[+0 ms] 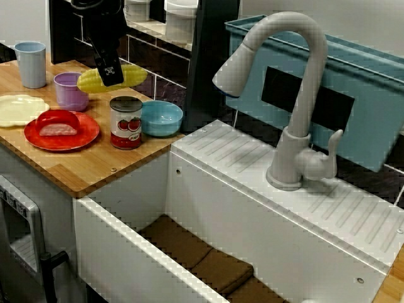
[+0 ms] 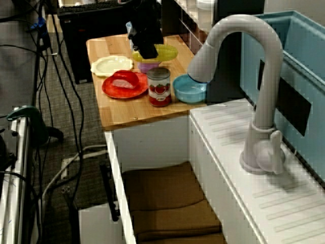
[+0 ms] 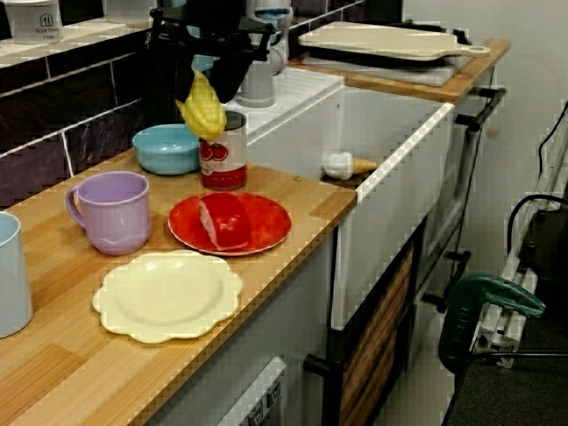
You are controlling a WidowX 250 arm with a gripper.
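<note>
One black gripper [image 1: 108, 71], fingers closed around the middle of a yellow toy corn cob, oval in the view facing the sink. Held in the air over the back of the wooden surface [image 1: 95, 167], touching nothing below. Off to one side of it, a lilac plastic mug [image 1: 69, 91], upright. In front, near, a tin can with a red tomato label [image 1: 126, 123], standing upright. Just beside the can, toward the tiled wall, a light blue plastic bowl [image 1: 161, 118]. On the can's other side, a round red plate [image 1: 85, 132] carrying a red domed piece [image 1: 58, 123]. Next to that, a cream scalloped plate [image 1: 19, 108], bare. Behind it, well apart from the gripper, a pale blue cup [image 1: 31, 64]. Off to the side, a white sink [image 1: 126, 252] with brown cloths [image 1: 202, 259] in its basin and a grey curved faucet [image 1: 297, 95] behind.
</note>
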